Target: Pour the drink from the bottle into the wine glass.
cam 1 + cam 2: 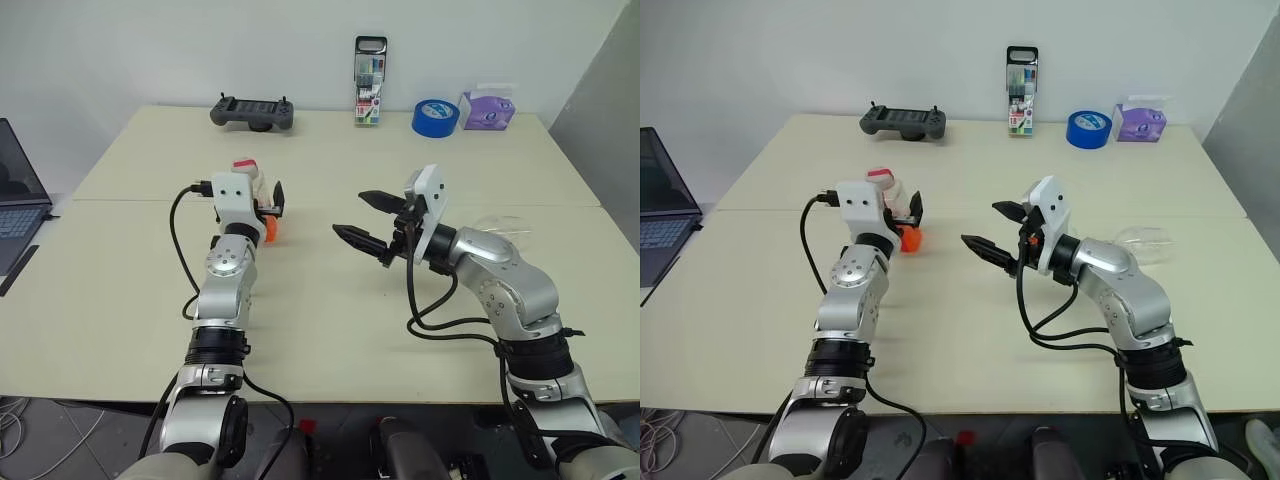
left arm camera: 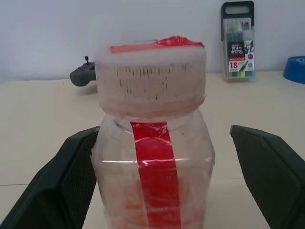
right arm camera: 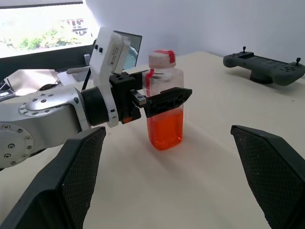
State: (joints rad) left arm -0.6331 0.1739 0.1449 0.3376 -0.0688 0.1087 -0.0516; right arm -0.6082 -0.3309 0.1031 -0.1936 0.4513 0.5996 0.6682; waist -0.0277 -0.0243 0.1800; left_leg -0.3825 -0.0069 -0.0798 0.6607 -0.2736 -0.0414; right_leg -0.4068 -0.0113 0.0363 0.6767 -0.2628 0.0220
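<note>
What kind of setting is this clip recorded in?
Probably an office or lab workspace: pale tables against a plain white wall, a laptop at one side, and a handheld controller, marker set and blue tape roll along the far edge.

1. The left gripper [image 1: 268,203] has its fingers spread around the bottle [image 1: 262,198] standing on the counter [image 1: 330,300].
2. The right gripper [image 1: 366,222] hovers open nearby, fingers pointing left.
3. The wine glass [image 1: 500,226] lies behind the right arm.

An office or lab: pale worktables [image 1: 330,300], a laptop [image 1: 18,205], marker set [image 1: 369,82].
</note>
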